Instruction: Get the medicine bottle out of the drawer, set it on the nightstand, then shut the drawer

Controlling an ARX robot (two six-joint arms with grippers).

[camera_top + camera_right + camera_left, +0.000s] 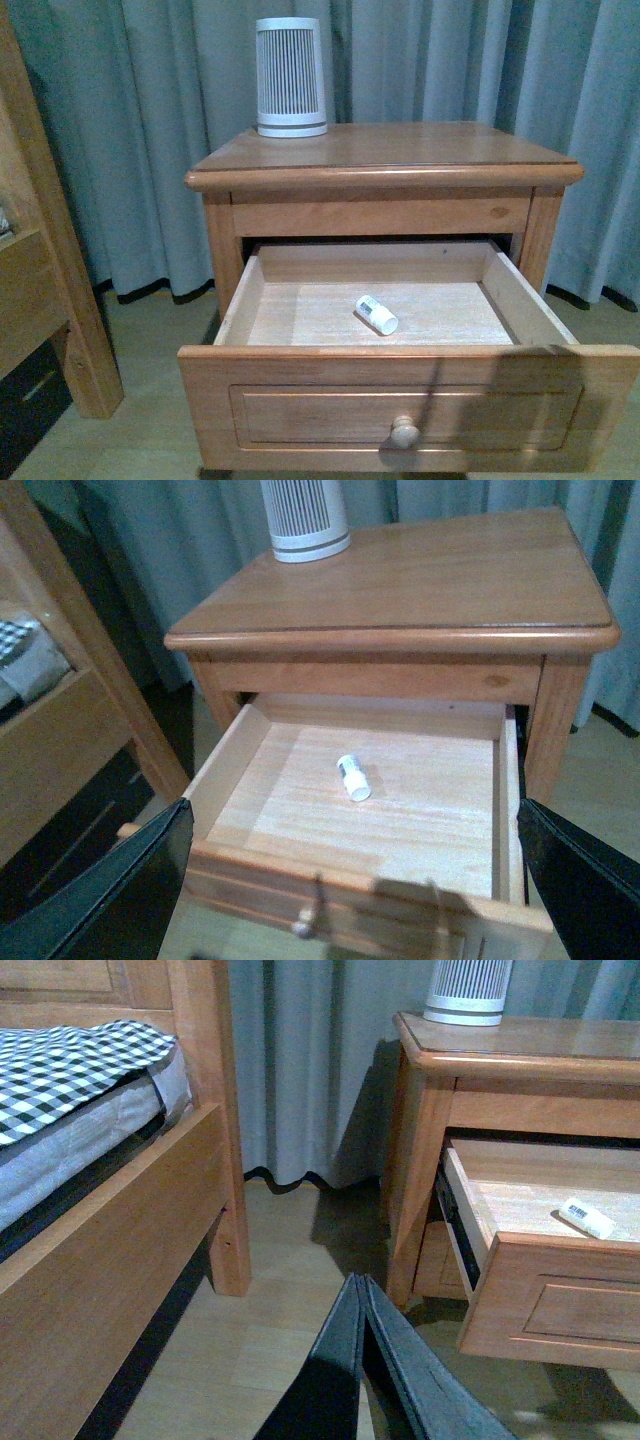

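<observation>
From the front, a small honey-brown wooden nightstand [400, 150] stands before grey-blue pleated curtains [150, 100]. Its tall wooden drawer [300, 385] with a recessed panel front is pulled far out toward the near side, and the round wooden knob [405, 432] sits low on the front. A tiny white cylindrical medicine bottle [377, 314] lies on its side on the pale wood floor inside the drawer, close to the middle and clear of every wall, set at a slant. A tall white ribbed cylinder device [290, 77] stands upright at the far left of the nightstand top. A wooden bed frame [50, 250] fills the left edge. Neither arm shows here.

In the left wrist view, the left gripper [360, 1285] hangs low over the light wooden floor [270, 1290] between the bed frame and the nightstand, its two dark fingers pressed together with nothing between them. A black-and-white checked cover [70, 1070] lies on the bed. The medicine bottle shows in the open drawer, well apart from this gripper.

In the right wrist view, the right gripper [352, 815] is spread wide, one dark finger at each side of the drawer's near front and empty. It is above the drawer and apart from the medicine bottle, which lies on the drawer floor between the two fingers as seen from here.
</observation>
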